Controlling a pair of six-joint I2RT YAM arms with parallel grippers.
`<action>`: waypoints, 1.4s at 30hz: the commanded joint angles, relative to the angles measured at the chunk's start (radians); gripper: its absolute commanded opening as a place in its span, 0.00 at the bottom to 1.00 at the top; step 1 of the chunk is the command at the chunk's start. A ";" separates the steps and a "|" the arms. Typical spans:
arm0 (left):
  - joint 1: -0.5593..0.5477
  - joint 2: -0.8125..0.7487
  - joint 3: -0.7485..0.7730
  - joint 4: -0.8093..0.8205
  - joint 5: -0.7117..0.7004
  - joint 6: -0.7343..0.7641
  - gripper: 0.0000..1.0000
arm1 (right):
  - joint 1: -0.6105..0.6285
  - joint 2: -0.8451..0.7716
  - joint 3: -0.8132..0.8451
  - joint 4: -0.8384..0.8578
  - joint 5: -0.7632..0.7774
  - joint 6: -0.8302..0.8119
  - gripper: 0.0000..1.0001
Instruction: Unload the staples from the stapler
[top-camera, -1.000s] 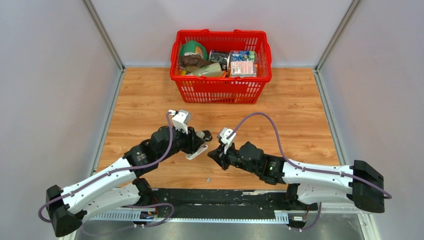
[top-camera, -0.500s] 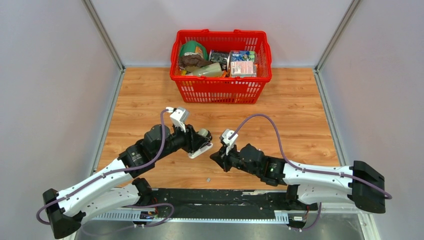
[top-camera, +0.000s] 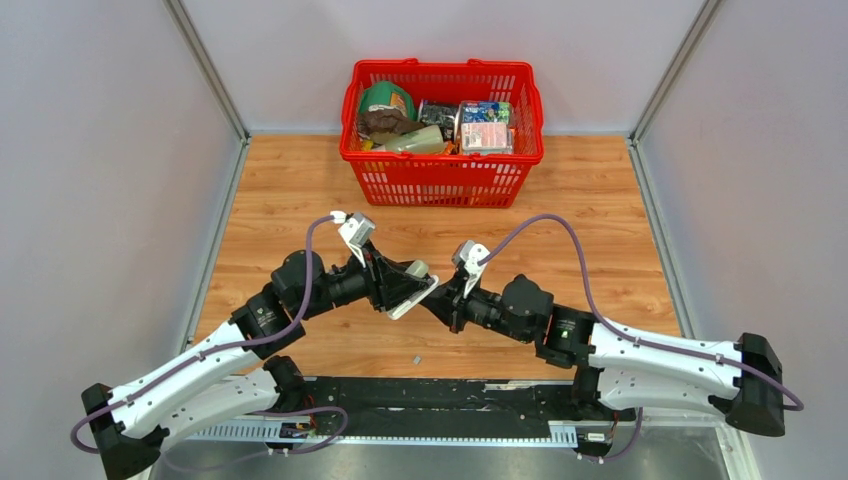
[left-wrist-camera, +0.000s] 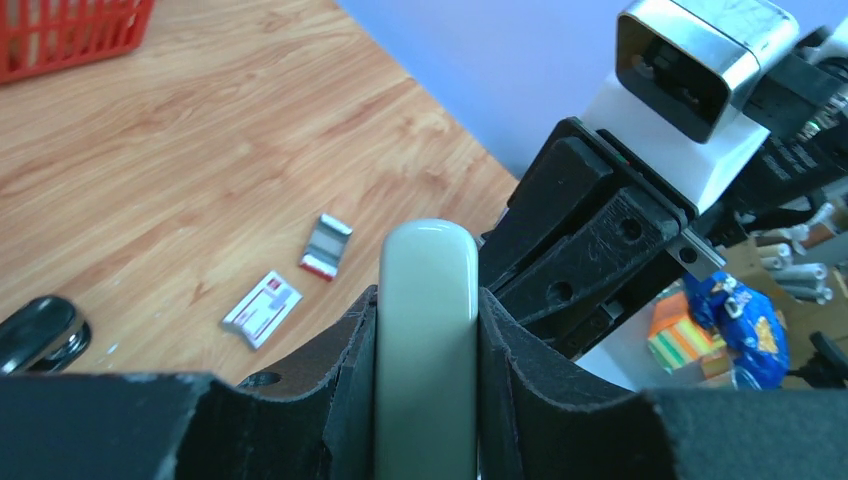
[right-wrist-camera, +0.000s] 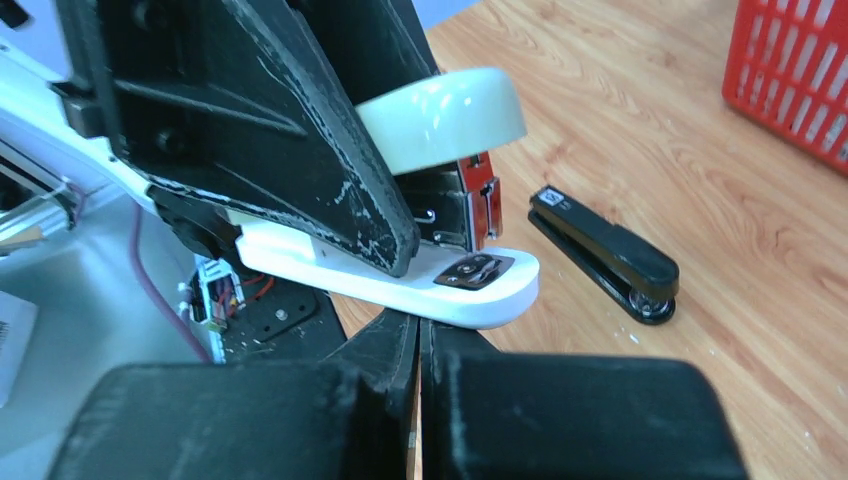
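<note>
Two staplers in view. Left gripper clamped across sides of white stapler, held off table. Nose points at other arm and red-tipped magazine shows between cream top and base; we judge it is being presented for unloading. Right gripper: fingers pressed together, empty, tips just under white base; contact unclear. Black stapler lies flat on wood, beside. Room: grippers crowd at centre, bare wood runs to red basket.

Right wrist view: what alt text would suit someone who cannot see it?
The left gripper clamps an open white stapler just beyond the shut right gripper. Behind, a black stapler lies on the wooden table, a red basket at the corner.
</note>
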 joint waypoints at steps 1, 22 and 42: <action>0.001 -0.016 -0.005 0.138 0.128 -0.004 0.00 | 0.003 -0.053 0.095 -0.044 -0.059 -0.035 0.00; 0.001 -0.006 -0.079 0.400 0.533 -0.014 0.00 | 0.001 -0.251 0.160 -0.137 -0.181 -0.070 0.00; 0.001 -0.033 -0.129 0.435 0.513 -0.002 0.00 | 0.001 -0.287 0.224 -0.116 -0.274 -0.032 0.00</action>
